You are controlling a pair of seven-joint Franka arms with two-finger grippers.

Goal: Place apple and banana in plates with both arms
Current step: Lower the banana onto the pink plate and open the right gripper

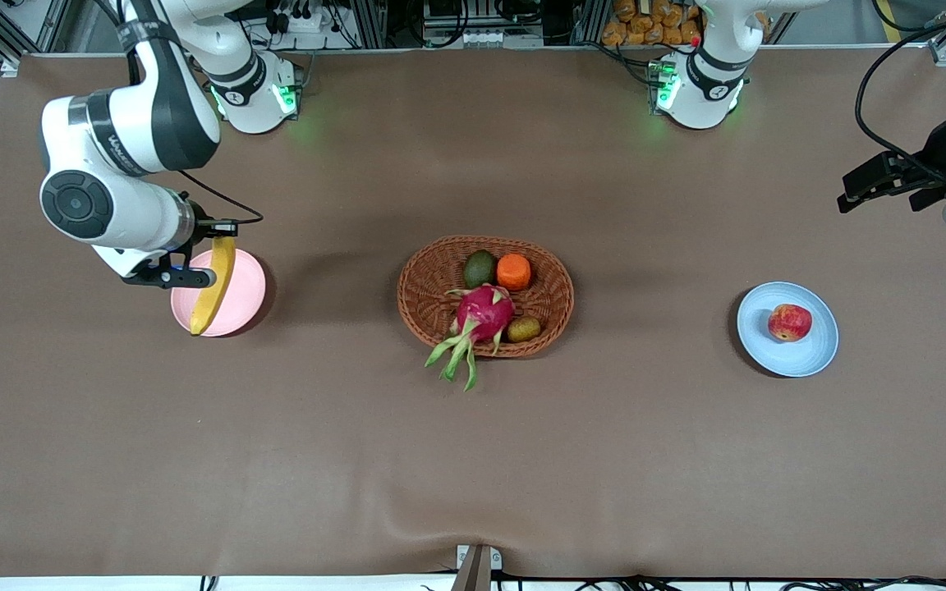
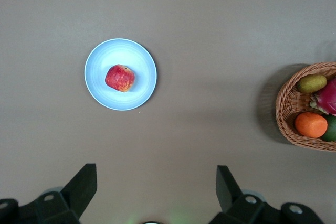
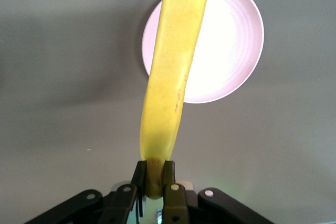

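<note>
The right gripper [image 3: 153,178] clamps one end of the long, smooth, curved yellow banana [image 1: 213,287], which hangs over the round pale pink plate [image 1: 247,287] at the right arm's end of the table. The small round red apple [image 1: 790,322], flecked with yellow, sits on the round pale blue plate [image 1: 801,357] toward the left arm's end; the left gripper [image 2: 156,190] hovers over the bare brown table [image 1: 473,460], its fingers spread wide and empty.

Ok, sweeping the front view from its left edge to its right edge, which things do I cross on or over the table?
right gripper holding the banana over the pink plate → basket of fruit → blue plate with the apple → left gripper, open, waiting.
</note>
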